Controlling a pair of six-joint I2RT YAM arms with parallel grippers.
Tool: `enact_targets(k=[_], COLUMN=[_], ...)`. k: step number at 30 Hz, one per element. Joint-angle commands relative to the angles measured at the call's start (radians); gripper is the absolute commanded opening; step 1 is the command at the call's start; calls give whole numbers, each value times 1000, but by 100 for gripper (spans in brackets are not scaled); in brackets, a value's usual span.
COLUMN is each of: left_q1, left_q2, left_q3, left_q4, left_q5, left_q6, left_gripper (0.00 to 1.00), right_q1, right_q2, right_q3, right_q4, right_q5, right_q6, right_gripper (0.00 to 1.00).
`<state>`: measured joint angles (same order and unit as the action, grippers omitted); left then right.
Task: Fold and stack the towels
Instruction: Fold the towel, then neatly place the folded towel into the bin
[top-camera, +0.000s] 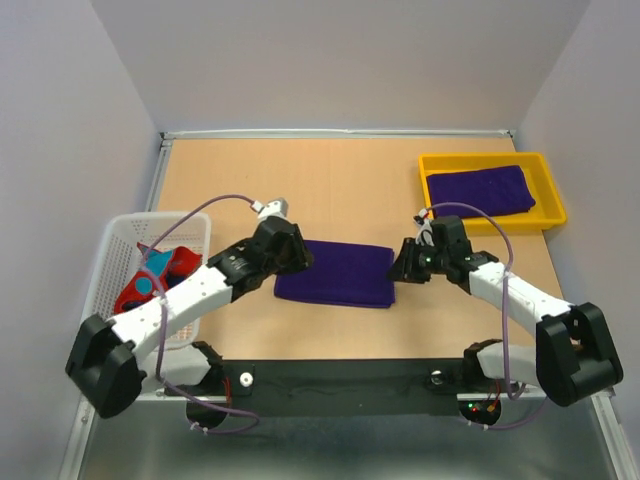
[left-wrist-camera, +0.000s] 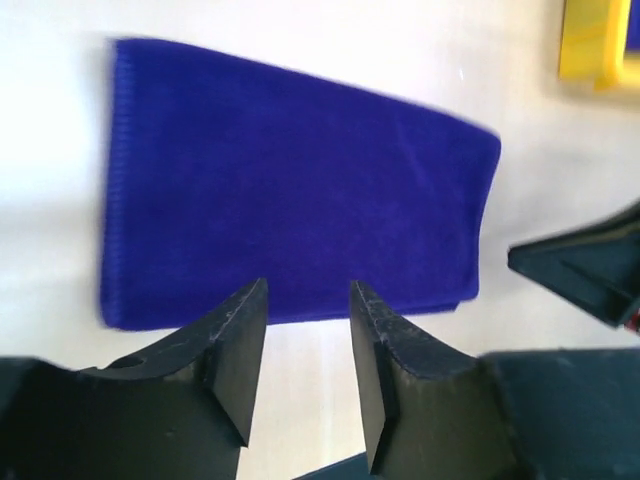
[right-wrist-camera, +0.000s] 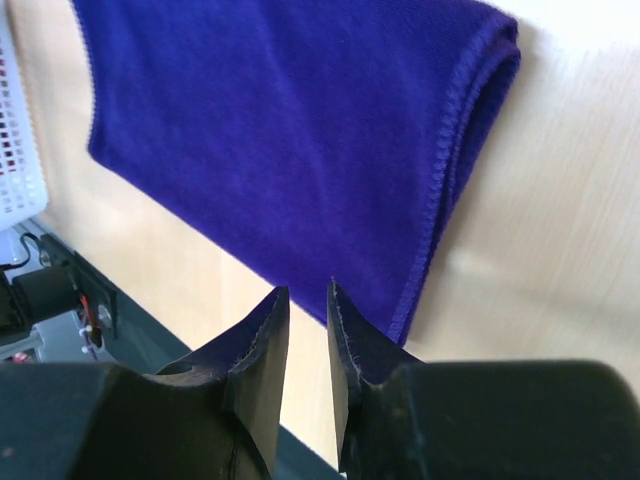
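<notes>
a deep purple towel (top-camera: 335, 273) lay folded flat in the middle of the table (top-camera: 250, 180), its hem stitched. the left gripper (left-wrist-camera: 305, 340) hung at its left end, jaws half apart, empty; the right gripper (right-wrist-camera: 308, 325) at its right end, jaws narrowly parted, empty. a second purple towel (top-camera: 478, 190) lay in the yellow tray (top-camera: 480, 159), a red-and-blue towel (top-camera: 178, 265) in the white basket (top-camera: 115, 250).

Worktop (top-camera: 340, 190): flat board, light wood colour, with a pale rim along the far and left edges.

Lying directly on it:
1. Purple towel (top-camera: 335, 273): folded into a flat rectangle, near the middle and toward the near edge, long side running left to right.
2. Yellow tray (top-camera: 487, 159): shallow, rectangular, in the far right corner, set slightly askew.
3. White mesh basket (top-camera: 118, 250): at the left edge, well apart from the tray.
</notes>
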<state>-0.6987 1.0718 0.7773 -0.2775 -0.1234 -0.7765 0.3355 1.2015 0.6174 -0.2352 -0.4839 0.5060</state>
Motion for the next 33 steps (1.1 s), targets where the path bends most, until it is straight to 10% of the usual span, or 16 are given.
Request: enact_targets(k=[1, 15, 20, 25, 33], left_q1=[-81, 70, 84, -31, -341], left_q2=[159, 315, 226, 180, 321], left_q3=[10, -210, -159, 0, 226], left_q4=[58, 213, 140, 34, -12], left_q5=[-15, 16, -45, -134, -249], left_q6=[-13, -47, 26, 124, 264], left_gripper=[46, 36, 57, 86, 88], right_q1=[0, 0, -1, -13, -39], right_q2=[35, 32, -37, -34, -62], right_q3=[-63, -156, -59, 4, -36], right_q4=[94, 117, 36, -56, -87], right_q5=[-38, 39, 201, 390, 479], right_q6=[8, -29, -81, -118, -47], right_gripper=[28, 29, 54, 79, 93])
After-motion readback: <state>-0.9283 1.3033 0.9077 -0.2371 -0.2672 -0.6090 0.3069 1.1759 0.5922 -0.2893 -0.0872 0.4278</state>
